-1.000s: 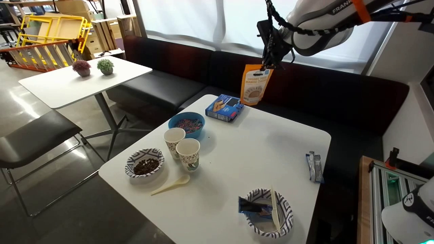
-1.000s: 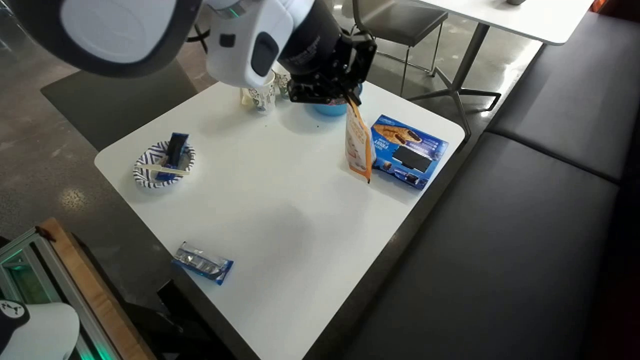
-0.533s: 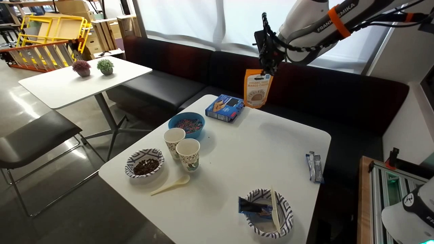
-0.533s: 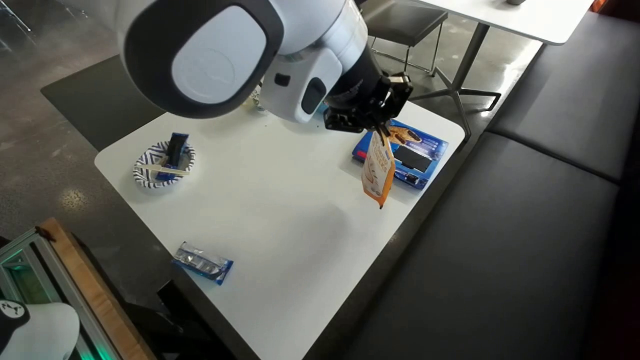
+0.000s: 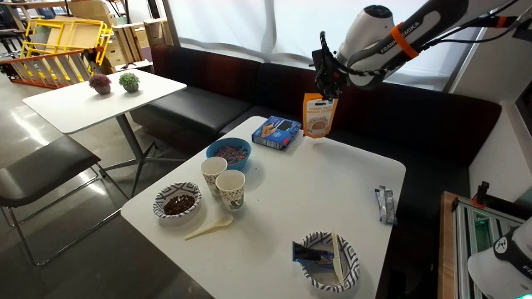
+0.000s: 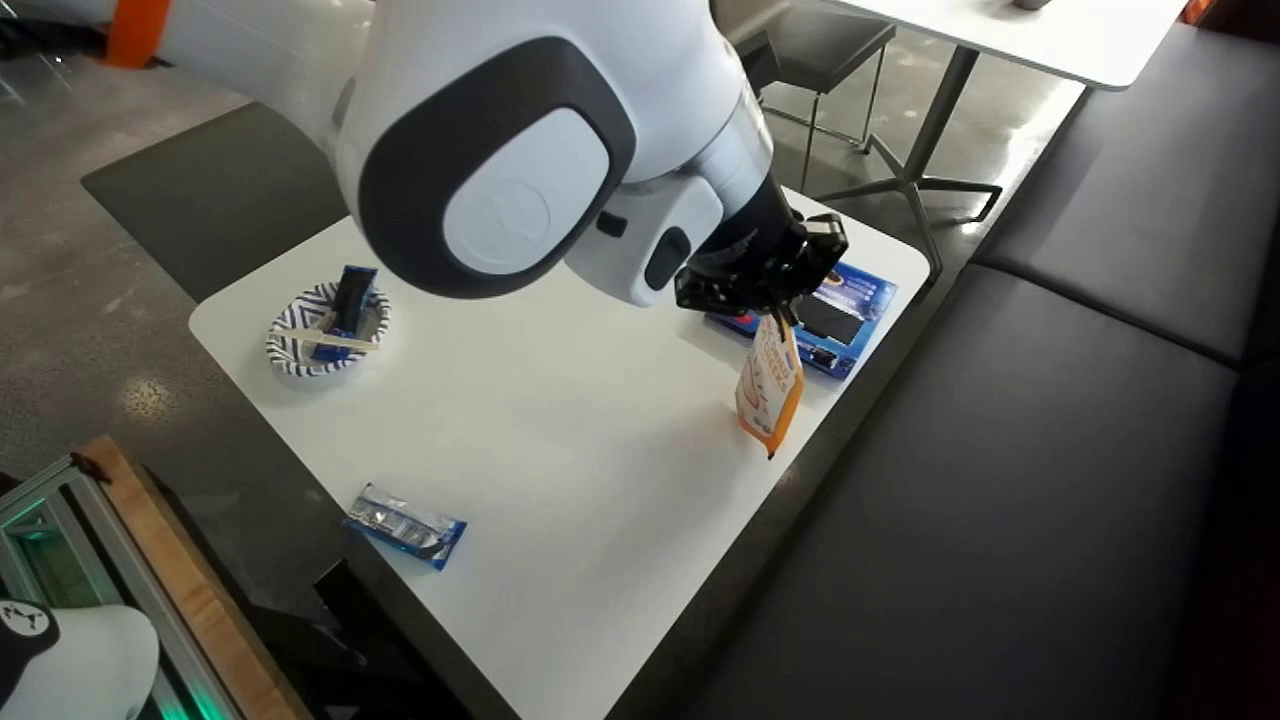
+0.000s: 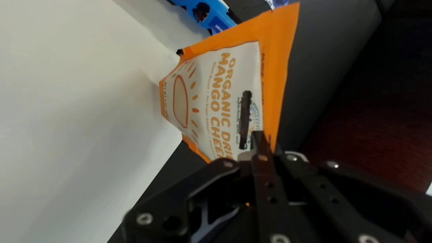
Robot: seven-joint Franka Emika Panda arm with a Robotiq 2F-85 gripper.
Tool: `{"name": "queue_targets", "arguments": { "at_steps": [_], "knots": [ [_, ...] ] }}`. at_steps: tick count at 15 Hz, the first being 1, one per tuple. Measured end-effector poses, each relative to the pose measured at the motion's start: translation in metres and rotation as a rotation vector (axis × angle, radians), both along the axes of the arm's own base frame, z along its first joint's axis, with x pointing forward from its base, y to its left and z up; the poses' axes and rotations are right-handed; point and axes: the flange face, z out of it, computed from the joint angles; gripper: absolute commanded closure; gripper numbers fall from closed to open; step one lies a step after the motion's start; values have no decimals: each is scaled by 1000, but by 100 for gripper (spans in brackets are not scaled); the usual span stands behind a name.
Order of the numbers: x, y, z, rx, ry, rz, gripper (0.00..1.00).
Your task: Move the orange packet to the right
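- In an exterior view, a blue bowl [image 5: 241,165] at 10 o'clock on the desk [image 5: 307,191] holds colored bits [image 5: 231,153]; a patterned bowl [image 5: 166,192] at 9, dark pieces [image 5: 178,204].
- At 5, another patterned bowl [image 5: 353,263] carries a blue wrapper [image 5: 308,253] and pale utensil [image 5: 337,259].
- The hand [image 7: 266,145] grips the orange packet [image 5: 318,120] near 1 o'clock.
- Both sit lower in frame than half a second earlier.

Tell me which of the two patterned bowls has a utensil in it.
The patterned bowl away from the paper cups: it holds a pale utensil and a blue packet. The other patterned bowl, beside the cups, has dark pieces and no visible utensil.
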Motion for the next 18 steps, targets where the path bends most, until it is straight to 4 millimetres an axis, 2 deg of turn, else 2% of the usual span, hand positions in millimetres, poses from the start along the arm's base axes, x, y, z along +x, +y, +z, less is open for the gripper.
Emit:
{"name": "queue_targets", "arguments": {
  "at_steps": [8, 9, 11, 15, 18],
  "knots": [
    [1, 3, -30, 21, 47, 7, 100],
    [1, 4, -31, 22, 50, 9, 74],
    [1, 3, -31, 21, 53, 12, 68],
    [5, 11, -23, 16, 47, 52, 37],
    [5, 31, 1, 6, 82, 147, 15]
  ]
}}
